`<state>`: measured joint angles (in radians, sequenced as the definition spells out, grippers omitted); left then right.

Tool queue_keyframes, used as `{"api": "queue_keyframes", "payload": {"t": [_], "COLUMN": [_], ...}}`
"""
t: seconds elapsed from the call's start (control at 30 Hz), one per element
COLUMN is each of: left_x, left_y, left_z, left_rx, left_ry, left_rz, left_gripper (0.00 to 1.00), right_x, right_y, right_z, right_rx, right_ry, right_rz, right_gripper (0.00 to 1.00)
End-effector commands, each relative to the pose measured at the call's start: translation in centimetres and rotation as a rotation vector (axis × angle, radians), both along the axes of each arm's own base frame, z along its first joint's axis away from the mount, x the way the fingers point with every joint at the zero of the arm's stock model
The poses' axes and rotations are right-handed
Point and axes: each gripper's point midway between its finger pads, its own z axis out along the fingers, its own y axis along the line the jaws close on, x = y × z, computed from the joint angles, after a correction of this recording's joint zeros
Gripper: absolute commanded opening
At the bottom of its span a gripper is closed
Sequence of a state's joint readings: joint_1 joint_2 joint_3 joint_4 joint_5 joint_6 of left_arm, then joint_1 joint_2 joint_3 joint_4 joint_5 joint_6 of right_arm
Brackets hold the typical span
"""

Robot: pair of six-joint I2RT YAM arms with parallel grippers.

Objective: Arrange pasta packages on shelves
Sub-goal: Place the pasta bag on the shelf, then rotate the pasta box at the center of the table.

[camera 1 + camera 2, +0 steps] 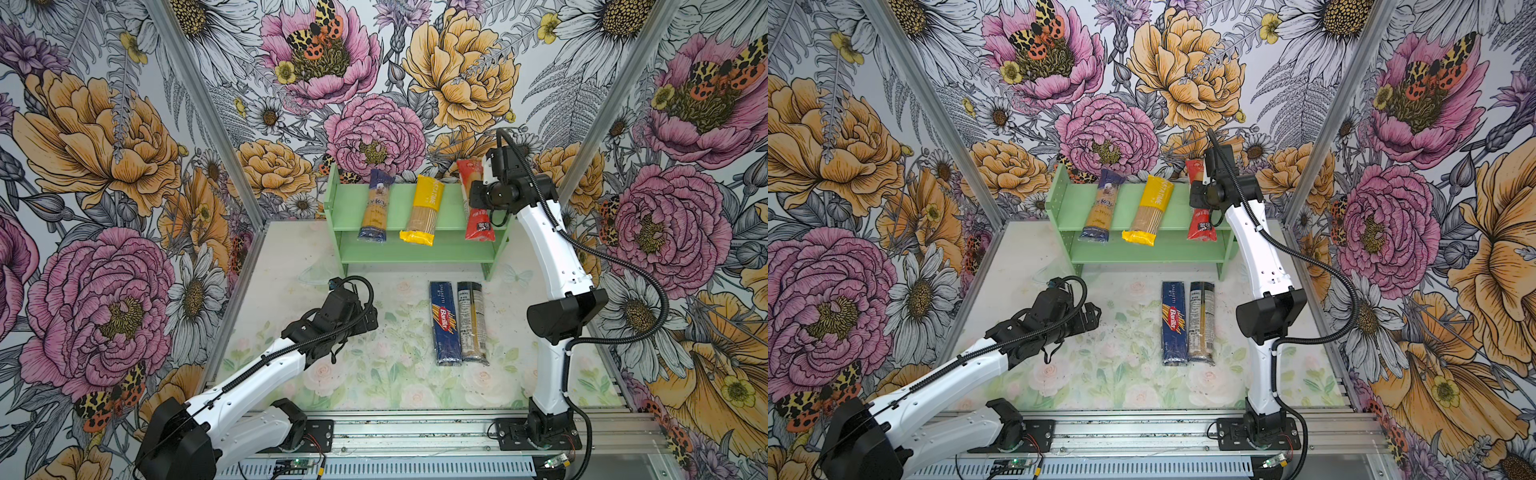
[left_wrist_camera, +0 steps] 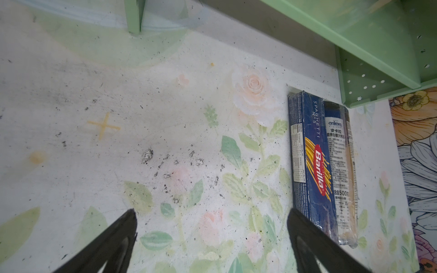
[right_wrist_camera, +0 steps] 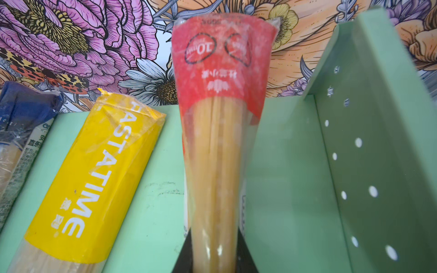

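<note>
Right gripper [image 3: 216, 253] clamped on the red packet [image 3: 222, 71] at the top shelf of the pale green rack [image 1: 415, 251].

In both top views the rack stood at 12 o'clock on the table [image 1: 286, 257]. Three packets lay across its top shelf, their near ends overhanging: the blue-ended clear packet [image 1: 376, 208] toward 9 o'clock, the yellow packet [image 1: 422, 212] in the middle, and the red packet toward 3 o'clock, with the right jaws narrow around its clear middle. At 6 o'clock of the rack, the dark blue Barilla packet [image 1: 444, 324] and the white-labelled clear packet [image 1: 473, 324] lay touching side by side on the table. The left gripper [image 2: 212, 212] hung at 9 o'clock of them, jaws wide, holding nothing.
</note>
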<state>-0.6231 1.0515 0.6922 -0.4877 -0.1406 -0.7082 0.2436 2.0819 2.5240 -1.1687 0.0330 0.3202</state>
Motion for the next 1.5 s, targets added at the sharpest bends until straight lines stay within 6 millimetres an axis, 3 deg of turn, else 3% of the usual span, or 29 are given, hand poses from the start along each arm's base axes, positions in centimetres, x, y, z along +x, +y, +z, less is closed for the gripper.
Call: {"api": "queue_keyframes", "payload": {"t": [0.0, 0.17, 0.23, 0.33, 0.6, 0.7, 0.83, 0.93, 1.0, 1.1, 1.2, 1.3, 1.47], "left_x": [0.6, 0.5, 0.5, 0.5, 0.5, 0.6, 0.8, 0.8, 0.8, 0.8, 0.8, 0.8, 0.6], "left_y": [-0.2, -0.1, 0.0, 0.2, 0.4, 0.3, 0.0, -0.3, -0.4, -0.6, -0.8, -1.2, -2.8], "left_z": [0.8, 0.6, 0.4, 0.2, 0.2, 0.3, 0.5, 0.6, 0.7, 0.5, 0.4, 0.2, 0.0], "left_rx": [-0.009, -0.004, -0.002, -0.001, -0.007, -0.010, -0.021, -0.030, -0.034, -0.037, -0.037, -0.041, -0.053], "left_ry": [-0.035, -0.032, -0.030, -0.028, -0.026, -0.027, -0.033, -0.033, -0.034, -0.032, -0.031, -0.027, -0.019], "left_rz": [0.003, 0.004, 0.006, 0.010, 0.017, 0.014, 0.007, -0.002, -0.006, -0.012, -0.017, -0.029, -0.041], "left_gripper": [0.99, 0.99, 0.99, 0.99, 0.99, 0.99, 0.99, 0.99, 0.99, 0.99, 0.99, 0.99, 0.99], "right_x": [1.5, 1.7, 1.8, 1.7, 1.4, 0.8, -1.2, -4.2, -6.5, -10.2, -13.8, -17.0, -22.1], "right_y": [0.6, 0.7, 0.6, 0.7, 0.8, 0.8, 0.5, 0.4, 0.5, 0.9, 1.5, 0.9, -1.5], "right_z": [3.7, 3.2, 3.1, 3.2, 3.8, 5.0, 8.4, 10.7, 11.0, 9.2, 5.9, 2.1, -6.3], "right_rx": [0.013, 0.000, -0.007, -0.014, -0.039, -0.034, -0.025, 0.007, 0.032, 0.039, 0.041, 0.086, 0.095], "right_ry": [-0.151, -0.143, -0.142, -0.145, -0.163, -0.185, -0.250, -0.277, -0.265, -0.204, -0.127, -0.076, 0.019], "right_rz": [-0.003, -0.003, -0.005, -0.001, 0.006, 0.016, 0.037, 0.072, 0.097, 0.133, 0.168, 0.141, 0.072], "right_gripper": [0.05, 0.07, 0.12, 0.31, 0.48, 0.53, 0.54, 0.55, 0.55, 0.57, 0.58, 0.59, 0.61]}}
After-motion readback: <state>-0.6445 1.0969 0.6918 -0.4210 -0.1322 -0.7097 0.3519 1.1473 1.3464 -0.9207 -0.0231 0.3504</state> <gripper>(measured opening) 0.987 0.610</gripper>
